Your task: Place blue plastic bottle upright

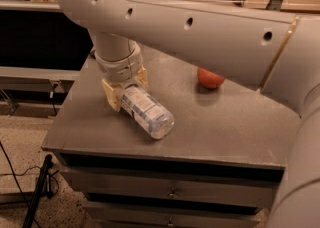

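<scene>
The blue plastic bottle (146,110) lies on its side on the grey cabinet top (225,127), base pointing to the front right; its cap end is hidden under my wrist. My gripper (127,88) reaches down from above at the bottle's upper left end. Its cream fingers (112,97) sit on either side of the bottle's neck end, still closing toward it.
A red-orange apple (210,78) lies on the cabinet top to the right of the bottle. My large white arm (200,27) spans the upper view. Drawers (170,189) run below the front edge. Dark cables (35,192) hang at the lower left.
</scene>
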Controlling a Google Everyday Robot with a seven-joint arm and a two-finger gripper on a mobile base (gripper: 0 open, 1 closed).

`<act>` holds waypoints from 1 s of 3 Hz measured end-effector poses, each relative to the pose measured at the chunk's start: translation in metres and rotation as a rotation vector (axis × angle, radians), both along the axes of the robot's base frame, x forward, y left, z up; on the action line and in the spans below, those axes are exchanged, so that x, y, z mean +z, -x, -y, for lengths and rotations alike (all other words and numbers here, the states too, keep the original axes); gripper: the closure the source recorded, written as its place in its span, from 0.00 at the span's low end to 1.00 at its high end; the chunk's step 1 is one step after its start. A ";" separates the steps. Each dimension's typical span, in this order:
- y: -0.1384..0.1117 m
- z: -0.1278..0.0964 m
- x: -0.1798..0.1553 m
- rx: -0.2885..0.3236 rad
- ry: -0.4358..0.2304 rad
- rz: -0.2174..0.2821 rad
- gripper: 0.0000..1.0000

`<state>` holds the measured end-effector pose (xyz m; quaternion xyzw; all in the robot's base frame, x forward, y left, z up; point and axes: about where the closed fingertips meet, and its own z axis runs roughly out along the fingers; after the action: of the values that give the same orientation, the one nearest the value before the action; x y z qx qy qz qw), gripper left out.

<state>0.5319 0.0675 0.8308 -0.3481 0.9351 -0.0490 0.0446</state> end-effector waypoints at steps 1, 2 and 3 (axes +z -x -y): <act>-0.001 -0.001 0.000 0.001 -0.005 0.004 0.64; -0.001 -0.002 0.000 0.002 -0.010 0.009 0.87; -0.002 -0.002 0.001 0.002 -0.014 0.014 1.00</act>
<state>0.5337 0.0700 0.8314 -0.3484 0.9347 -0.0448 0.0534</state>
